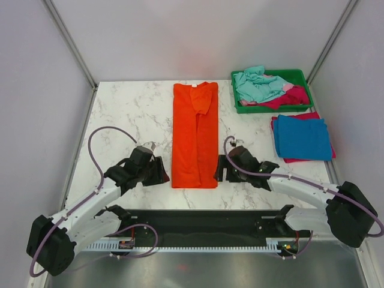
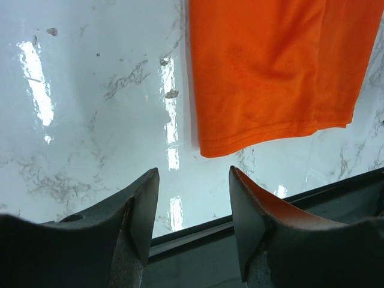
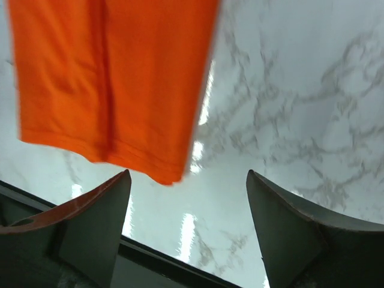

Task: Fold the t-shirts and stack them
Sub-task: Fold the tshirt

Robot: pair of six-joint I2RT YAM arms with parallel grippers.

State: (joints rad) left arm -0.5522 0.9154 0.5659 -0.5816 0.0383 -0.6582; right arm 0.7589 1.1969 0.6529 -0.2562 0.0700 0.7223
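An orange t-shirt (image 1: pixel 195 135) lies flat in the middle of the marble table, folded lengthwise into a long strip. Its near hem shows in the left wrist view (image 2: pixel 270 66) and in the right wrist view (image 3: pixel 114 78). My left gripper (image 1: pixel 161 172) is open and empty just left of the hem's near corner (image 2: pixel 193 180). My right gripper (image 1: pixel 220 171) is open and empty just right of the hem (image 3: pixel 189 186). A folded blue t-shirt (image 1: pixel 302 137) lies on a folded magenta one (image 1: pixel 276 123) at the right. Crumpled teal (image 1: pixel 257 85) and magenta (image 1: pixel 291 96) shirts fill the green tray (image 1: pixel 295 75).
The green tray stands at the back right corner. A black rail (image 1: pixel 198 222) runs along the table's near edge, just below both grippers. White walls enclose the table on three sides.
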